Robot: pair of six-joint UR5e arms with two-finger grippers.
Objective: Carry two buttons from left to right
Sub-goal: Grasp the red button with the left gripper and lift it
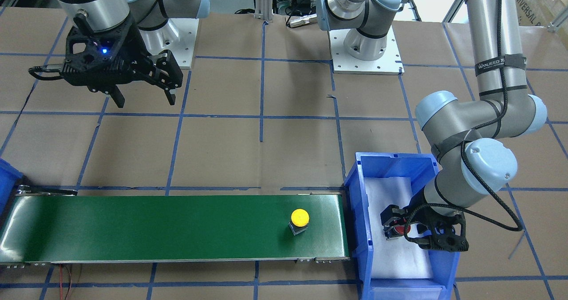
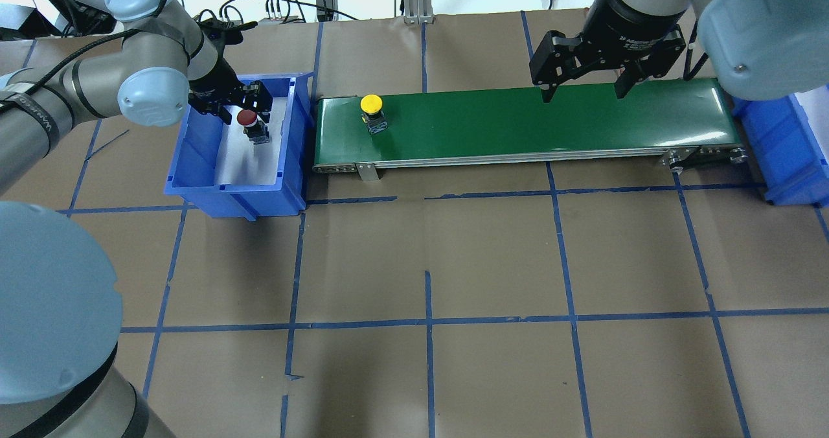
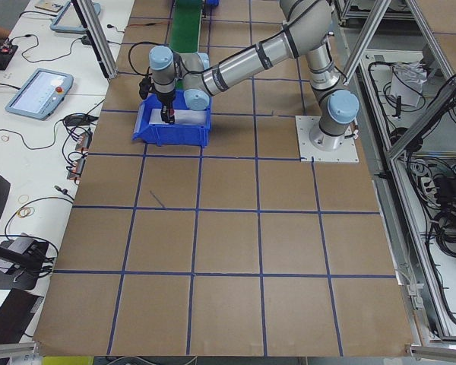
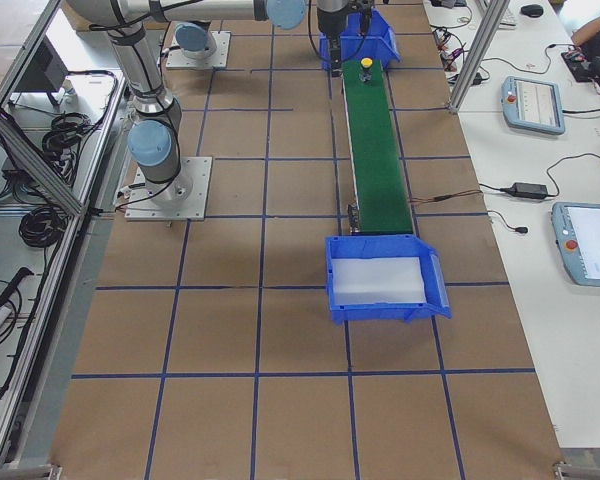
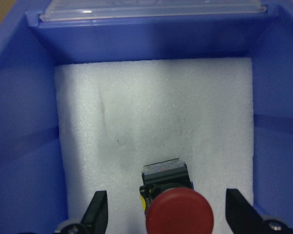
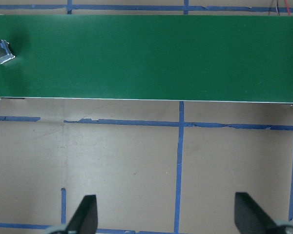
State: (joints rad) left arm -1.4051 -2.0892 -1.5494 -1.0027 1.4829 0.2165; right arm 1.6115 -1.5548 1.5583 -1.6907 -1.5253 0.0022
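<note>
The red-capped button (image 5: 179, 213) stands on white foam inside the blue bin (image 2: 194, 177) on my left side; it also shows in the overhead view (image 2: 247, 118). My left gripper (image 5: 167, 217) is down in that bin and open. Its fingers (image 5: 98, 212) straddle the red button with a gap on each side. The yellow-capped button (image 2: 371, 104) stands upright on the green conveyor belt (image 2: 518, 124) near its left end, also seen from the front (image 1: 299, 218). My right gripper (image 2: 583, 94) is open and empty, hanging above the bare table beside the belt.
A second blue bin (image 2: 783, 159) with a white liner stands past the belt's right end, also in the exterior right view (image 4: 380, 310). The brown table (image 2: 427, 263) carries a blue tape grid. The arm bases (image 1: 366, 56) stand at the robot's side.
</note>
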